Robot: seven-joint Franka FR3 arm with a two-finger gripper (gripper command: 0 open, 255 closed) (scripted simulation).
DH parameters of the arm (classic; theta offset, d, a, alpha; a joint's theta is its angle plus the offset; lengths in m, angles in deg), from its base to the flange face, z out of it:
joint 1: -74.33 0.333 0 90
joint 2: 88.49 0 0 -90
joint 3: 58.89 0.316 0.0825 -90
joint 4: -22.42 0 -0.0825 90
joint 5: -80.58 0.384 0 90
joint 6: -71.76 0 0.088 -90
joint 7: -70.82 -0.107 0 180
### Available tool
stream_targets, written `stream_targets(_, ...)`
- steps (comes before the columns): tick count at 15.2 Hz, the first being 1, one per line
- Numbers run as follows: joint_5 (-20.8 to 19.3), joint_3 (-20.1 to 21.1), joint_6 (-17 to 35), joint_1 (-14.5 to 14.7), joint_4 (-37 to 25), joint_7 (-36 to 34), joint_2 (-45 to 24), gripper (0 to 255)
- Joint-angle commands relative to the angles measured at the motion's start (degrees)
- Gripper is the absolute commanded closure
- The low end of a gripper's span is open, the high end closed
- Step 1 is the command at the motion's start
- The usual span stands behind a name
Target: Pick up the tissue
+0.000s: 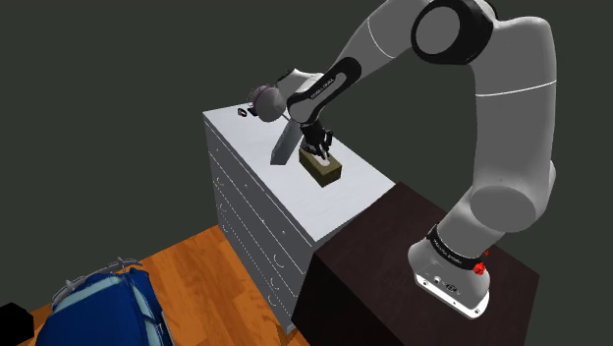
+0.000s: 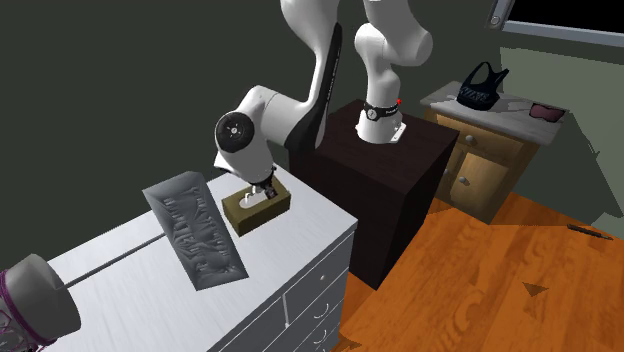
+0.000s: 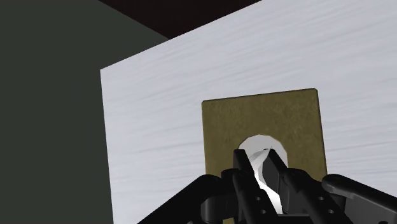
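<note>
An olive-brown tissue box [image 1: 327, 171] [image 2: 258, 211] [image 3: 261, 118] lies on the white dresser top [image 1: 368, 183] [image 2: 300, 240] [image 3: 159, 95], close to the edge by my dark stand. A white tissue [image 3: 259, 155] pokes up from the oval hole in its lid. My black gripper [image 1: 317, 149] [image 2: 263, 192] [image 3: 259, 167] points straight down onto the box. Its fingers [image 3: 244, 164] are drawn close together and clasp the tissue between them at the hole.
A grey embossed flat panel [image 1: 284, 144] [image 2: 197, 232] stands tilted just beside the box. A round purple-grey object [image 1: 263, 101] [image 2: 25, 300] sits at the dresser's far end. On the wood floor lies a blue bag [image 1: 103, 305]. A wooden nightstand [image 2: 490, 150] stands behind the stand [image 1: 373, 256].
</note>
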Motion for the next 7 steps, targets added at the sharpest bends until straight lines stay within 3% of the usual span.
stream_targets(1,0.21,0.11,-0.97,-0.01,0.40,0.34,1.41,255)
stream_targets(7,0.61,0.28,-3.00,-0.04,0.61,1.15,3.78,255)
